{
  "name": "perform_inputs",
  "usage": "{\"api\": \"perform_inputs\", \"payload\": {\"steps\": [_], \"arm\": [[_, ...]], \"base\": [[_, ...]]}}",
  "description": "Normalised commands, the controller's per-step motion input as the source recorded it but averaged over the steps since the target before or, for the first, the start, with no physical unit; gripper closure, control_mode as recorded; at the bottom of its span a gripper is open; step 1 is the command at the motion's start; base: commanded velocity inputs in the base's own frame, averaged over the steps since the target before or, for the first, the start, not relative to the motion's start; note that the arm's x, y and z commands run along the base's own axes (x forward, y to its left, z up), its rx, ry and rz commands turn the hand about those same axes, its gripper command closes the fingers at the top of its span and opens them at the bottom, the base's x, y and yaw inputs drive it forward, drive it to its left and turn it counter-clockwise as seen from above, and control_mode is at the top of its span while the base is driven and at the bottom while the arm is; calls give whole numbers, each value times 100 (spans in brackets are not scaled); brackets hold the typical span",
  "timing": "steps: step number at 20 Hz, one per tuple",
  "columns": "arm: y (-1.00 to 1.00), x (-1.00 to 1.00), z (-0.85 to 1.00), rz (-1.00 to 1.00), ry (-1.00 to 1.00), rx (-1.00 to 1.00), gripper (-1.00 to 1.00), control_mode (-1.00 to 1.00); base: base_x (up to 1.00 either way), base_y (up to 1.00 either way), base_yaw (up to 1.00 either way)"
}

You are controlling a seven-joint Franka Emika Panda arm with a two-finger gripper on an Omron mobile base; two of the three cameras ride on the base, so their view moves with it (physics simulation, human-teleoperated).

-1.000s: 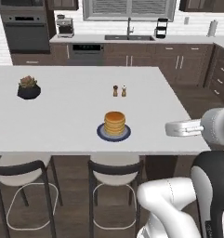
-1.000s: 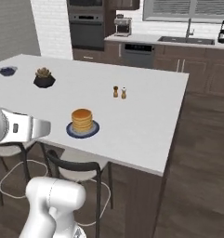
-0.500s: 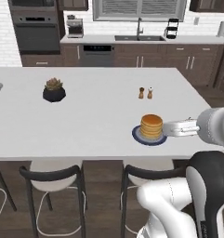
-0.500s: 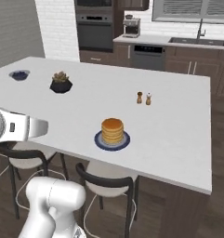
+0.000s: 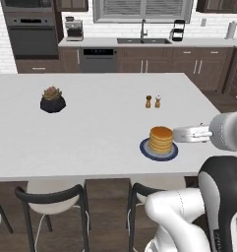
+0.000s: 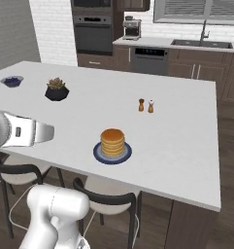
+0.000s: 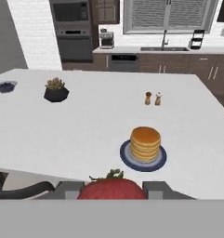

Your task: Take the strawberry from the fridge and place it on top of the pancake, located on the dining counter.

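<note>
The strawberry sits pinched between the two dark finger tips at the bottom of the hand view, red body with a few green leaves poking up on top. So the gripper has its jaws roughly half closed, clamped on the fruit from either side.

Taking the pancake as the landmark: it's a short golden stack on a round dark blue-grey plate, standing on the dining counter close to the robot-side edge. In the hand view the strawberry is on the near side of the pancake and a little to its left, not over the stack (how high it hangs above the counter can't be judged from that angle). In the left base view the white forearm reaches in from the right and ends just beside the pancake.

Beyond the pancake, toward the back wall, a pair of small shakers stands together, one brown and one white-topped. Far to the pancake's left there's a dark pot with a spiky plant, and further left still a small blue bowl. On the near side of the pancake, under the counter edge, two black-framed stools are tucked in.
</note>
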Motion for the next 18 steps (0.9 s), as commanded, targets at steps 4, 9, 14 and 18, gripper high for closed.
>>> {"api": "perform_inputs", "payload": {"steps": [4,9,14,18], "arm": [[-18,69,0,-19,28,0,100,-100],[-39,44,-1,-6,29,2,100,-100],[-54,36,-39,0,2,3,100,-100],[-43,46,-52,0,0,1,100,-100]], "base": [[0,0,0],[0,0,0],[0,0,0],[0,0,0]]}}
